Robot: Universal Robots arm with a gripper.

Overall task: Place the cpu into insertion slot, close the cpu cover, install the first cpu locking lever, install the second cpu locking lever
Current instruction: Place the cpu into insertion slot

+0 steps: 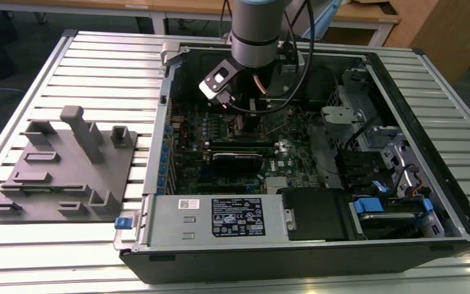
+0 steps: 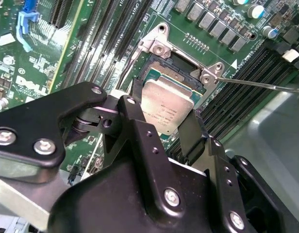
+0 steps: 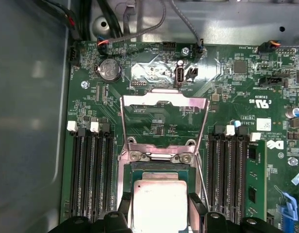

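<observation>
Silver-grey, the cpu [image 2: 168,108] is clamped between the two fingers of your claw [image 2: 165,119]. It hangs just over the insertion slot [image 2: 158,68] and looks not yet seated. If it goes down skewed or off-centre, it could bend the socket contacts. The cpu cover [image 3: 164,96] stands open beyond the slot, and a knock could swing it shut.

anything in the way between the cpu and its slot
Nothing visible. The cpu cover is swung open, clear of the insertion slot, and the gripper holds the cpu right at the slot's opening.
</observation>
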